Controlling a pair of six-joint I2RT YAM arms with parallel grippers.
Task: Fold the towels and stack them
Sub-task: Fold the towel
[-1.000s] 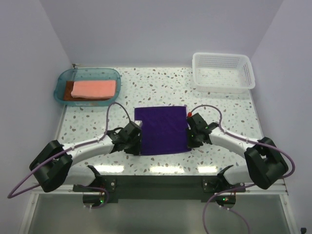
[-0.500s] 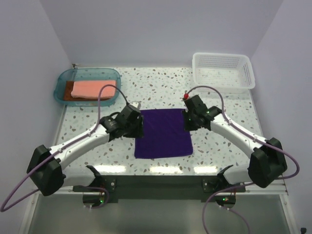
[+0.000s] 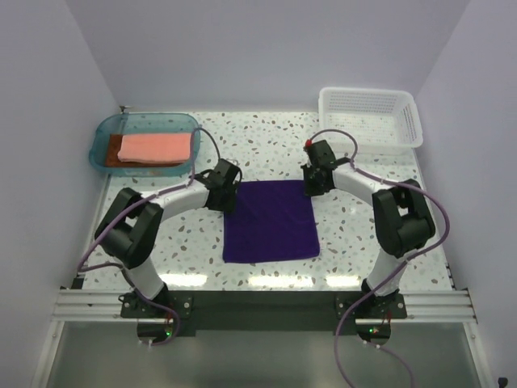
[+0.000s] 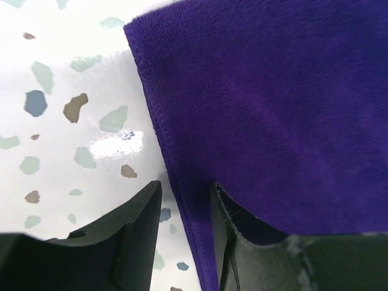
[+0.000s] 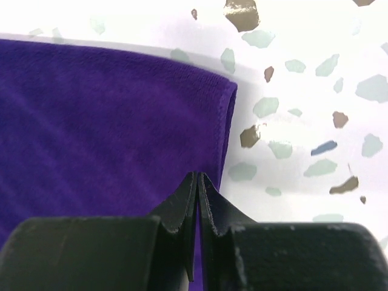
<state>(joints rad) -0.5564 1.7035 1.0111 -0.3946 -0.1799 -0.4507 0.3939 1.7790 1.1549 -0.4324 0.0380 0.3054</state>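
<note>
The purple towel (image 3: 271, 220) lies flat in the middle of the table. My left gripper (image 3: 229, 179) is at its far left corner; in the left wrist view the gripper (image 4: 185, 188) is open, its jaws either side of the towel's (image 4: 273, 109) left edge. My right gripper (image 3: 313, 179) is at the far right corner; in the right wrist view it (image 5: 198, 176) is shut on the towel (image 5: 109, 121) just inside its right hem. The salmon pink towel (image 3: 155, 147) lies folded on the rust brown towel (image 3: 113, 158) in the teal tray.
The teal tray (image 3: 103, 131) sits at the far left. A white mesh basket (image 3: 370, 121) stands at the far right, just behind my right gripper. Both arms reach forward along the two sides of the purple towel.
Both grippers have moved away from me, from beside the purple towel's near corners to its far corners. The towel now lies a little nearer and further right.
</note>
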